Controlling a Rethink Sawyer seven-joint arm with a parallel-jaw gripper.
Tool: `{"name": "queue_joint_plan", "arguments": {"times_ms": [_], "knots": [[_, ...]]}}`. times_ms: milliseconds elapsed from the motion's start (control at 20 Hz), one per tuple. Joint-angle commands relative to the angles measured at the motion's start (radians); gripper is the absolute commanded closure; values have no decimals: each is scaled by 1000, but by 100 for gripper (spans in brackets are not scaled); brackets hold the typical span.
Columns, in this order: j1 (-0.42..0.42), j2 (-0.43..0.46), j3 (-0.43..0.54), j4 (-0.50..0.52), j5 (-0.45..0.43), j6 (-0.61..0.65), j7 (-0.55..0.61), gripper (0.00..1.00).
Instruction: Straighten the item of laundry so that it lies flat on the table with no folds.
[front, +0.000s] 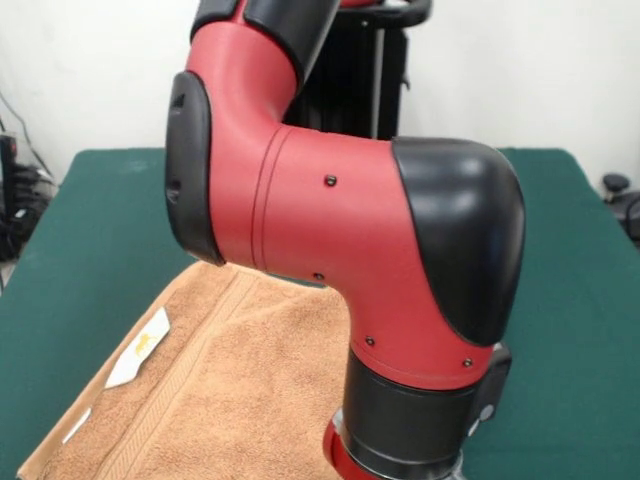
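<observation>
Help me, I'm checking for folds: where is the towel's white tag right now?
In the front view, the white tag lies on the orange-tan towel near its left border band, at the picture's lower left, left of the red and black arm, on the green table.

Glossy red arm (330, 230) with black rounded joint caps and small dark screws.

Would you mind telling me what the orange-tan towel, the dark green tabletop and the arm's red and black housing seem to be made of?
The orange-tan towel looks like looped terry cloth, with a fuzzy nap and ribbed woven bands. The dark green tabletop appears matte and felt-like, without glare. The arm's red and black housing seems smooth moulded plastic, judging by its soft sheen.
</observation>
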Motion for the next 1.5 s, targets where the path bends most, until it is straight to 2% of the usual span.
{"name": "queue_joint_plan", "arguments": {"times_ms": [50, 600, 950, 1500], "knots": [[16, 23, -33, -26, 67, 123, 274, 100], [20, -3, -30, 13, 59, 124, 266, 100], [48, -96, 43, 157, 11, 98, 202, 100], [60, -188, 74, 268, -15, 105, 151, 100]]}}
